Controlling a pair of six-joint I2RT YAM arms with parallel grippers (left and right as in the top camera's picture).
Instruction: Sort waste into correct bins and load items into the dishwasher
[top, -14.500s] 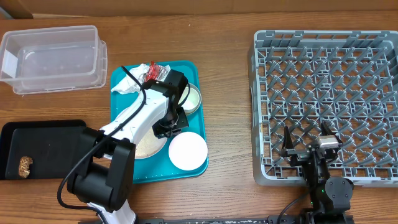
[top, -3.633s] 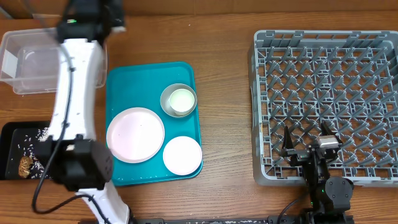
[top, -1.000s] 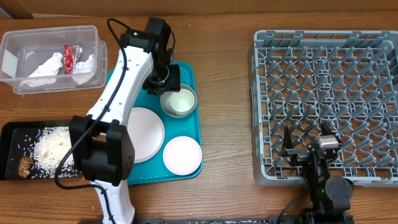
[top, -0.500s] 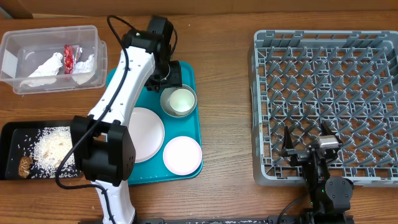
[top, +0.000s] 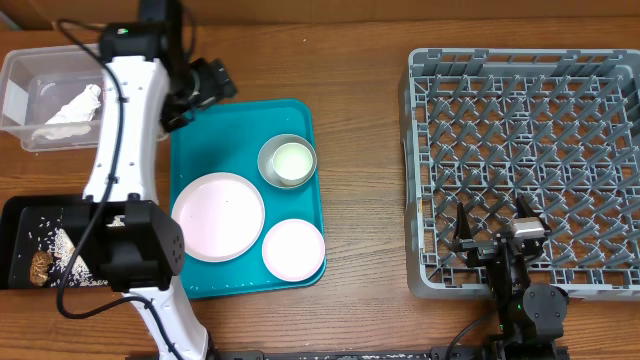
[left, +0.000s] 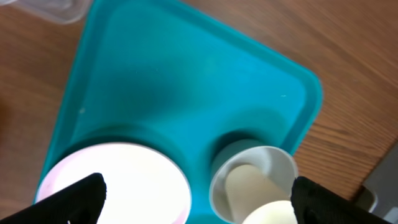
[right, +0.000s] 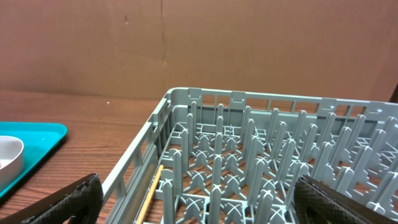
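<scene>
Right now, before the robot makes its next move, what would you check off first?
1. Left claw open, holding nothing: ok.
2. Right claw open, holding nothing: ok.
3. Napkin inside clear tub: ok.
4. Red wrapper inside tub: cannot tell, the arm hides that part.
5. Plate, metal-rimmed bowl and small white bowl loaded in the dish rack: not ok, all on the teal tray.
</scene>
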